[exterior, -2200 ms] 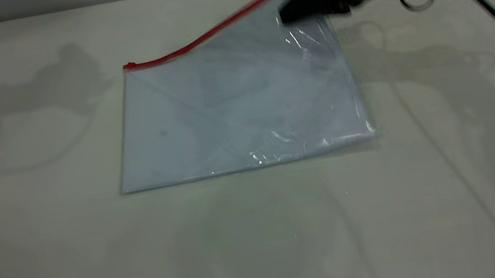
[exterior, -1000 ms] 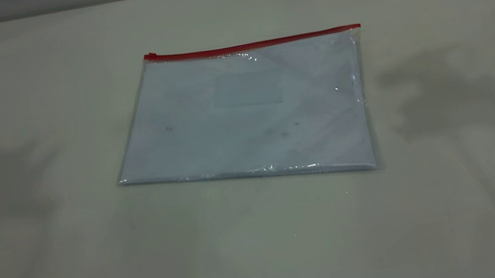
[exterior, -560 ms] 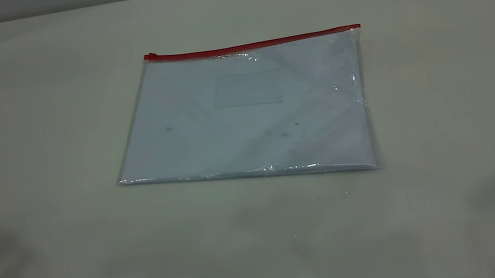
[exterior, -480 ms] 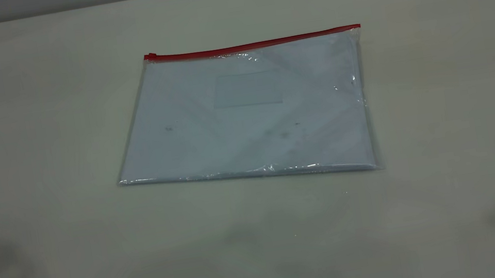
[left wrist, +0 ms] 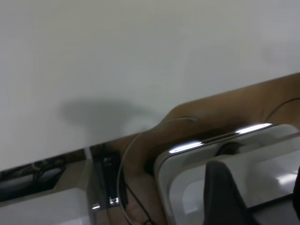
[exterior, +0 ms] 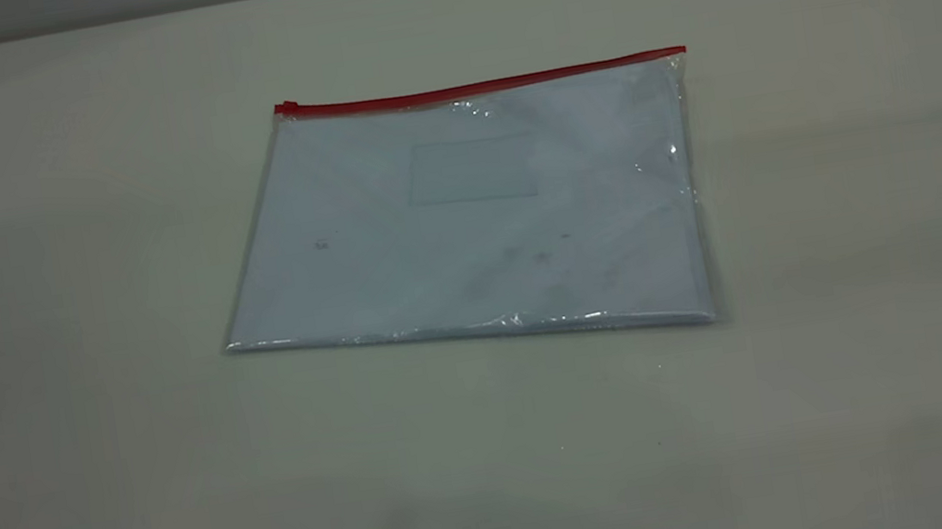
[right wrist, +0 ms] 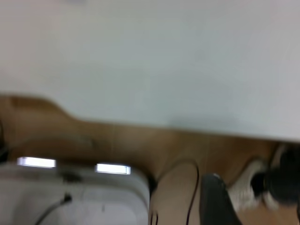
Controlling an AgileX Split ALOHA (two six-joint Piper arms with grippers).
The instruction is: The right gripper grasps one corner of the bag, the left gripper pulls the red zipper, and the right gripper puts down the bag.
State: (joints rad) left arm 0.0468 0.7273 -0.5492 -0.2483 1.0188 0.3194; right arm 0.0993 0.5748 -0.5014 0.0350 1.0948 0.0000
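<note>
1. Exterior view is showing the bag [exterior: 464, 219] lying flat on the table [exterior: 61, 270], near its middle, with nothing touching it and neither arm appearing in this view.

2. The red zipper [exterior: 482, 85] is running straight along the bag's far edge, and a small red nub, probably the slider, is sitting at its left end.

3. The corner of the bag [exterior: 676, 56], at the zipper's right end, is resting on the table with no claw on it.

4. The left gripper [left wrist: 225, 197] is showing only one dark finger in its wrist view, out past the table edge over a white bin [left wrist: 262, 154]; its jaws are partly open.

5. The right gripper [right wrist: 216, 201] is likewise showing a single dark finger beyond the table edge, over the floor, and its jaws are partly open too.

6. Judging progress: the bag is lying released and flat, so the put-down seems done; whether the zip has travelled its full length is not readable here. Nothing appears to be remaining but parking both arms.
</note>
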